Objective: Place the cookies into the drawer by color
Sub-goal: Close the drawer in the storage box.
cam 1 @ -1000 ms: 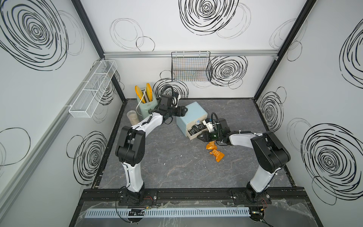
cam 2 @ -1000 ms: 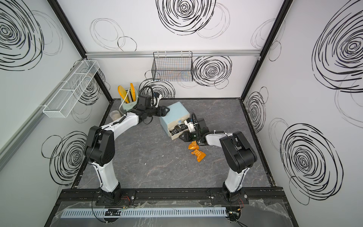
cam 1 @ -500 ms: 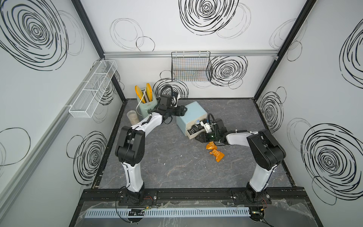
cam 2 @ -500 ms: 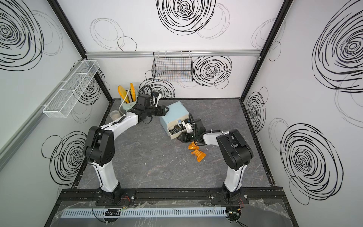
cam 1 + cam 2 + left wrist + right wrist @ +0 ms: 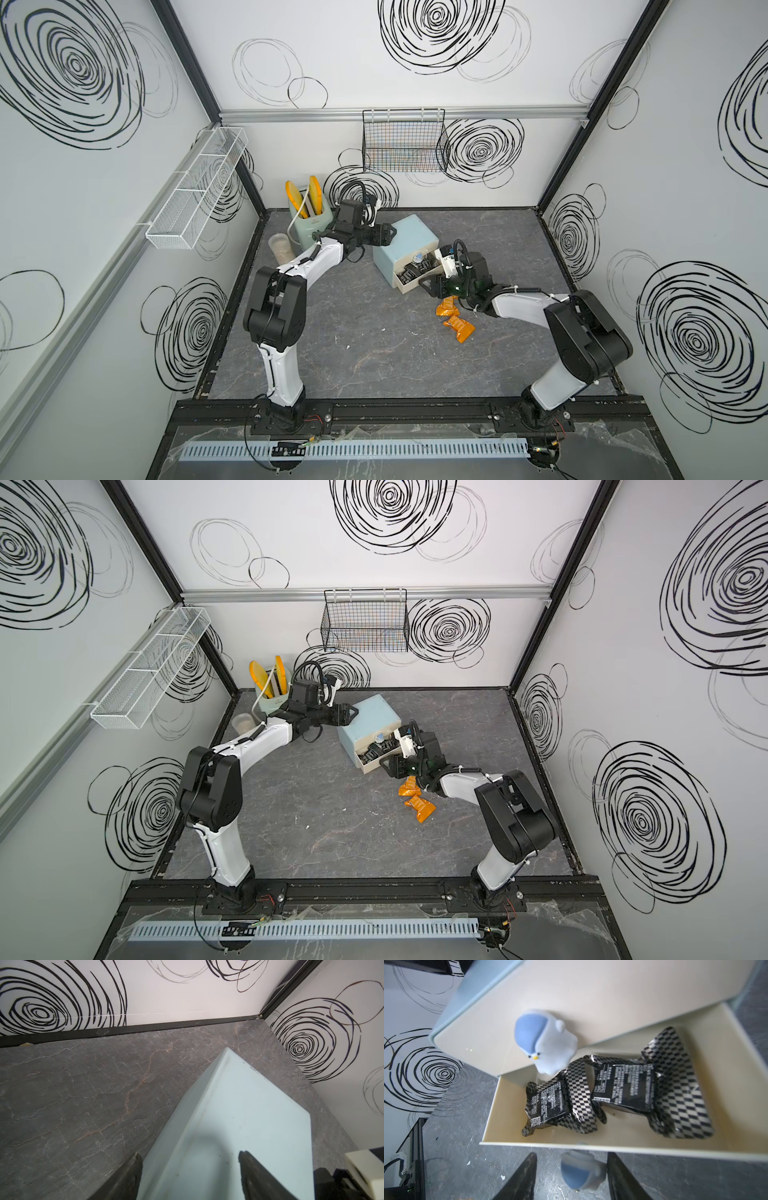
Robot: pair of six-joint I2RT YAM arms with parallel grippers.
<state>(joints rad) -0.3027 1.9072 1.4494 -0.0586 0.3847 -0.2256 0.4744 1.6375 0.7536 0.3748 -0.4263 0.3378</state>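
Right, I am hovering the right gripper (image 5: 572, 1155), jaws apart, either side of the open drawer's (image 5: 654, 1152) bluish knob (image 5: 580, 1174); black cookies (image 5: 550, 1103) are lying straight ahead inside. Orange cookies (image 5: 459, 328) are lying just in front of the drawer, nearest this arm. The left gripper (image 5: 189, 1153), jaws apart, is straddling the chest's (image 5: 239, 1095) edge.

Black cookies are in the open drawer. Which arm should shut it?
Right. The right gripper stands open around the open drawer's knob; the left gripper straddles the chest's back corner, away from the front.
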